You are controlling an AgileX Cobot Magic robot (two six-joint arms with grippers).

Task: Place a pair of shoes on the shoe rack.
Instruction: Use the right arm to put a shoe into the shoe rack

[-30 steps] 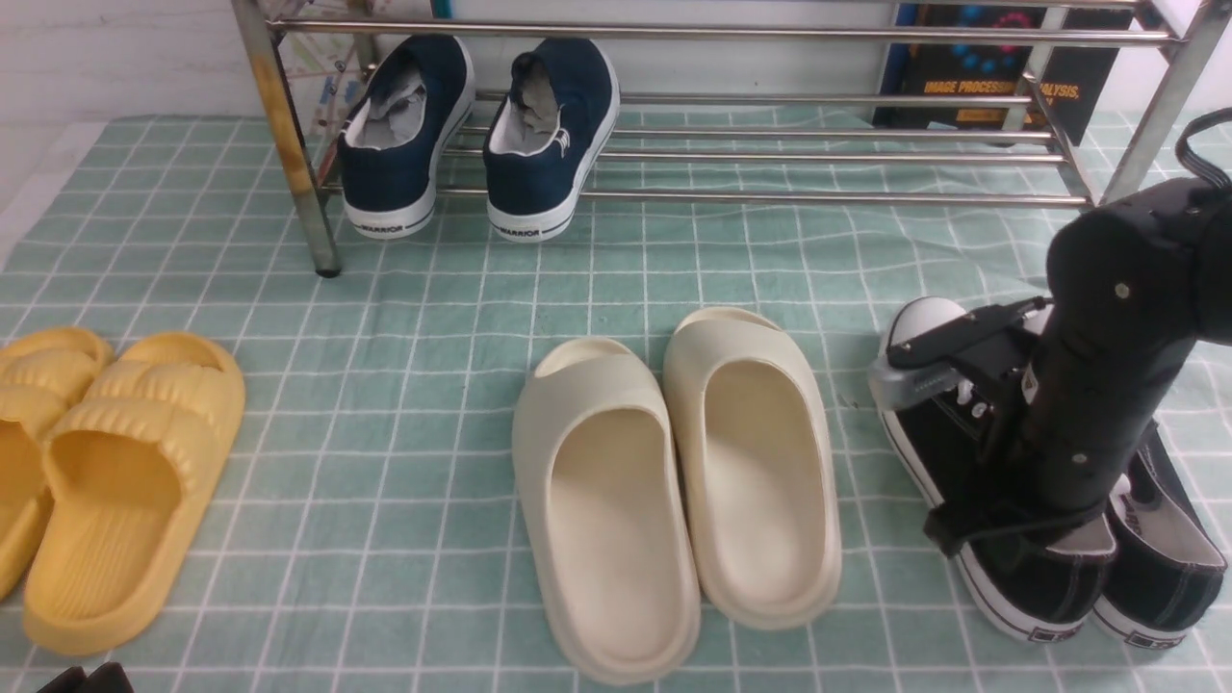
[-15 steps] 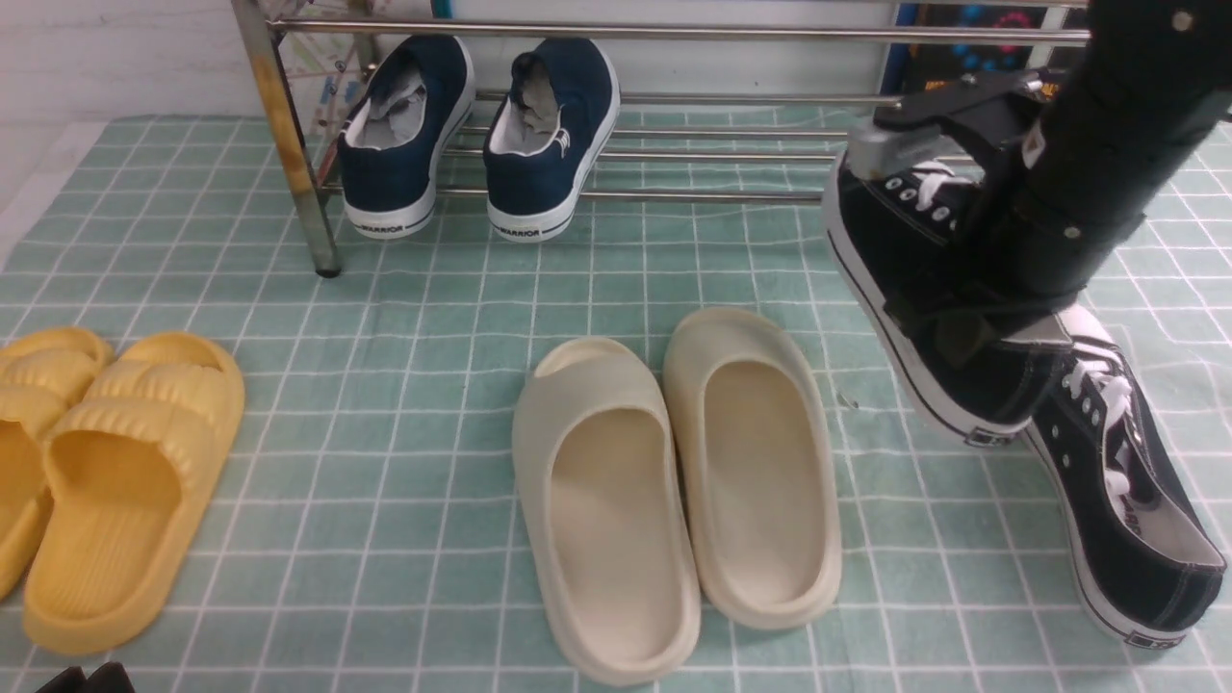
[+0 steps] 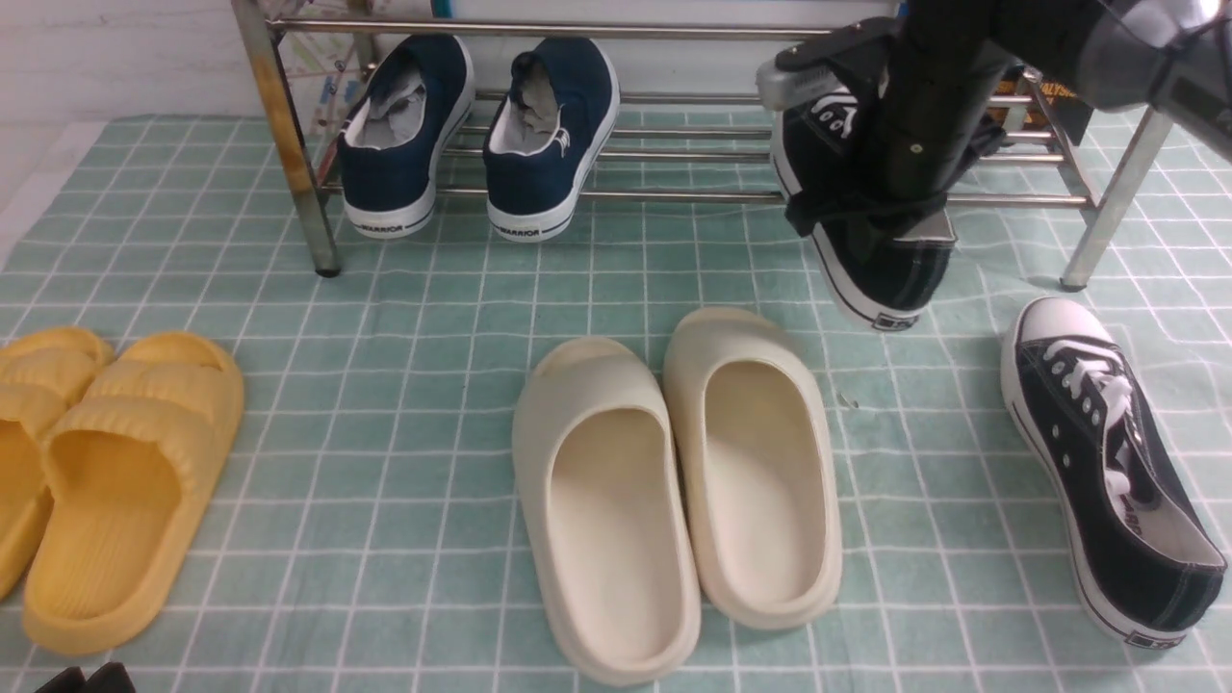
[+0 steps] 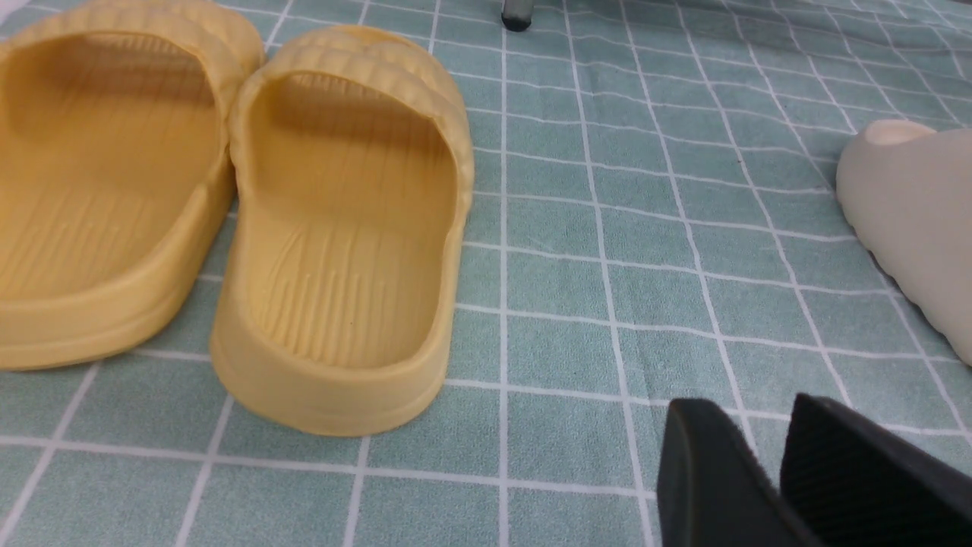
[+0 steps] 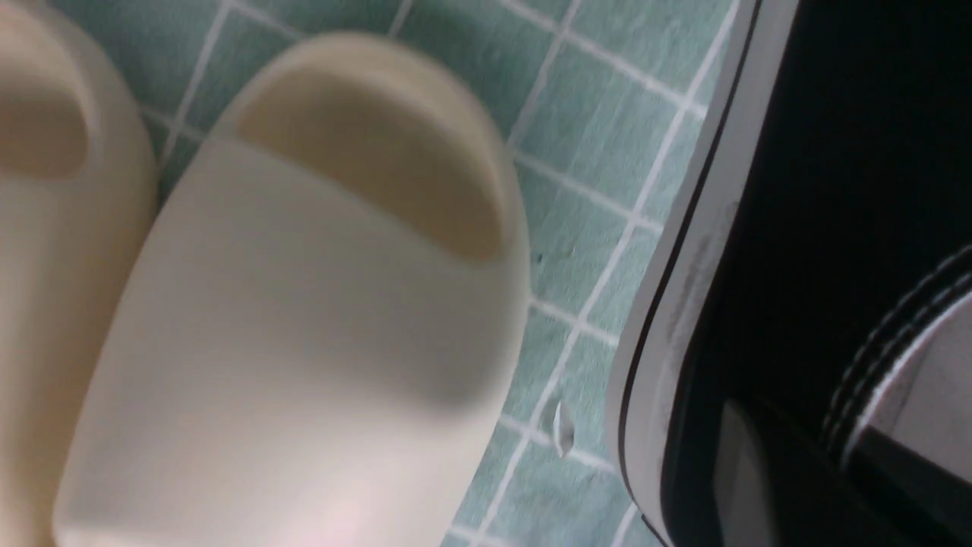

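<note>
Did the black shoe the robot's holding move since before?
Yes. The held black sneaker rose and went leftward and farther away, from beside the cream slides to the shoe rack rails.

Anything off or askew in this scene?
Two things. The loose black sneaker lies at an angle on the cloth, far right, alone. The held sneaker hangs tilted heel-down at the shoe rack, not flat on its rails.

You can read WARRIOR on the heels of both navy sneakers (image 3: 551,135), on the shoe rack (image 3: 674,29) left of your right tool (image 3: 866,135).
</note>
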